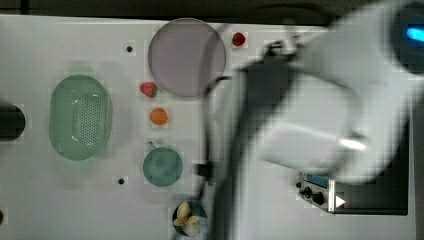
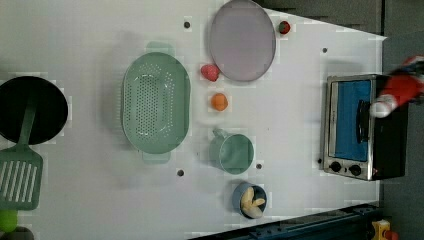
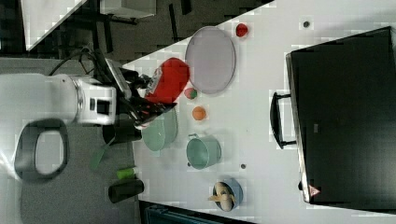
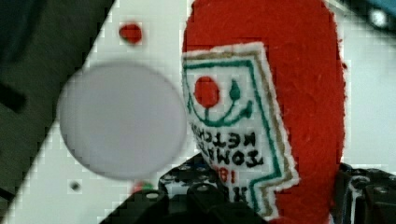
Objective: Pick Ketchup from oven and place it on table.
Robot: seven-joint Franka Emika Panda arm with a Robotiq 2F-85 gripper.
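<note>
Gripper (image 4: 261, 205) clamps fuzzy red Ketchup (image 4: 299, 93) bearing a stitched label.

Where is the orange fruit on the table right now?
In the left view, the orange fruit lies on the table between the strawberry above it and the green mug below it, right of the colander.

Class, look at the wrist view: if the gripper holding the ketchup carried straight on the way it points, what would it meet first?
Probably the lilac plate or the bare table beside it; the Ketchup in the gripper would touch first. Depth is unclear.
</note>
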